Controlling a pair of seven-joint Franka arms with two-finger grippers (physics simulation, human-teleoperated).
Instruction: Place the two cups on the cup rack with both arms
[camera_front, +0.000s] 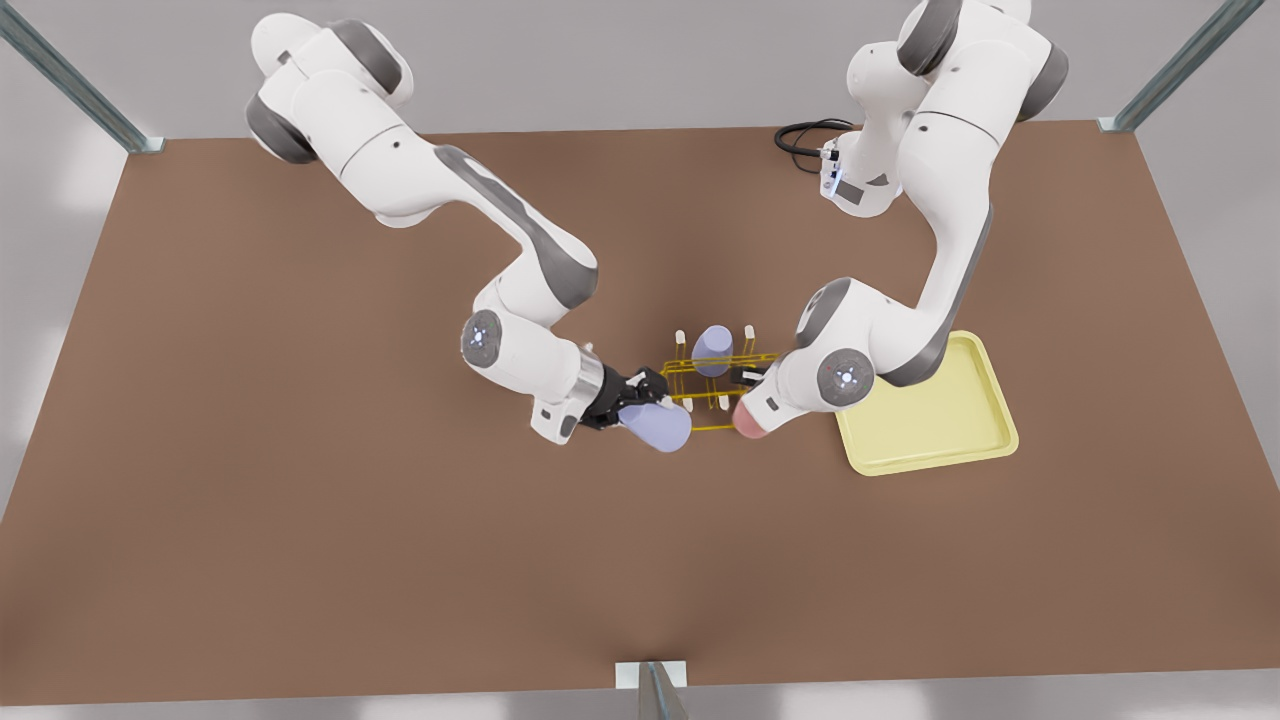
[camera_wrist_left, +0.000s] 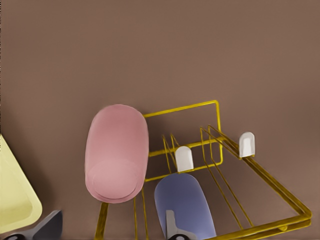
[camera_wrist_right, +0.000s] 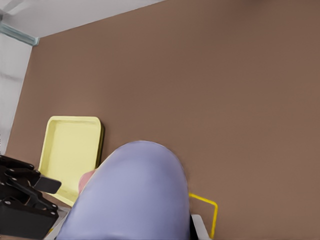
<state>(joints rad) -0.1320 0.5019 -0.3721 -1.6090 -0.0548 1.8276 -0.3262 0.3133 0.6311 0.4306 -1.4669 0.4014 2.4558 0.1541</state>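
Lavender plastic cup (camera_front: 657, 426) tipped sideways, clamped in right gripper (camera_front: 640, 392) at yellow wire cup rack (camera_front: 712, 385), mid-table (camera_front: 300, 500). Second lavender cup (camera_front: 712, 350) upside down on rack. Pink cup (camera_front: 750, 420) by left gripper (camera_front: 748, 377); finger state unclear. No readable labels.

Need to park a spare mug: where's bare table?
Bare table lies along the front view's left and near edge; the yellow tray holds nothing. Crowded around the rack, where the right tool grips a lavender cup and the left tool hovers.
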